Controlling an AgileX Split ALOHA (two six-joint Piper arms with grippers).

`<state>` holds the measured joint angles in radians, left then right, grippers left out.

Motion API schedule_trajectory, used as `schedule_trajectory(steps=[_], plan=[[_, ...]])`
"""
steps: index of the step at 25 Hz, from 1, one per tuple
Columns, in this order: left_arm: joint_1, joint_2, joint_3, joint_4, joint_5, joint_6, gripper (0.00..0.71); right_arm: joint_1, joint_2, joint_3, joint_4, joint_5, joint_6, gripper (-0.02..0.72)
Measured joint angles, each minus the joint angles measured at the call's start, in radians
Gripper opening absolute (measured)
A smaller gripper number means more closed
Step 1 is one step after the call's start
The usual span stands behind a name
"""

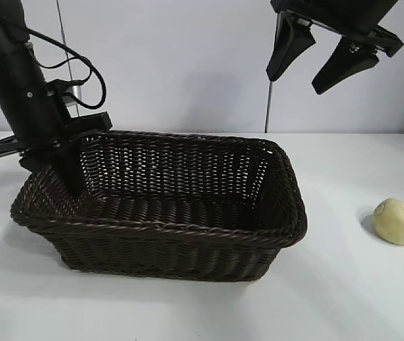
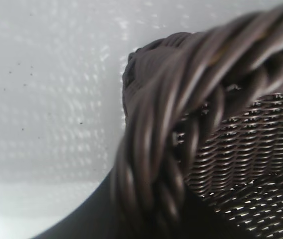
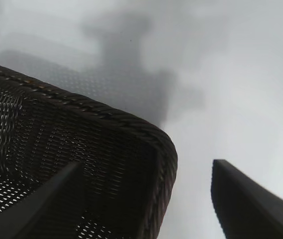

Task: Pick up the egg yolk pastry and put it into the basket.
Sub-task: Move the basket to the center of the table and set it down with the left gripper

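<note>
The small pale yellow, rounded egg yolk pastry (image 1: 398, 221) lies at the white table's (image 1: 344, 298) right edge, apart from the dark brown woven wicker basket (image 1: 187, 241). The left pincer (image 1: 70, 177), nearly closed on the rim, dips inside the basket's left end; the right pincer (image 1: 315, 67) hangs wide above.

Level exterior camera facing arms, wrist cameras close above shared basket (image 1: 166, 213)
</note>
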<state>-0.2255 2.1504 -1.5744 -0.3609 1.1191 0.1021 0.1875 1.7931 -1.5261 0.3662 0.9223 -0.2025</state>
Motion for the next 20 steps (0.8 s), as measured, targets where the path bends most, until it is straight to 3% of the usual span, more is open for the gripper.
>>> schedule_trajectory(steps=[3,7,9,20], plan=[[0.000,0.000,0.000,0.002,-0.008,0.001,0.199,0.000,0.000,0.000,0.000,0.001,0.000,0.519],[0.000,0.000,-0.001,0.001,-0.020,0.001,0.378,0.000,0.000,0.000,0.001,0.001,0.000,0.519],[0.000,0.000,-0.002,0.001,-0.020,0.001,0.424,0.000,0.000,0.000,0.001,0.001,0.000,0.519],[0.000,-0.049,-0.002,0.015,0.031,0.001,0.451,0.000,0.000,0.000,0.001,0.001,0.000,0.519]])
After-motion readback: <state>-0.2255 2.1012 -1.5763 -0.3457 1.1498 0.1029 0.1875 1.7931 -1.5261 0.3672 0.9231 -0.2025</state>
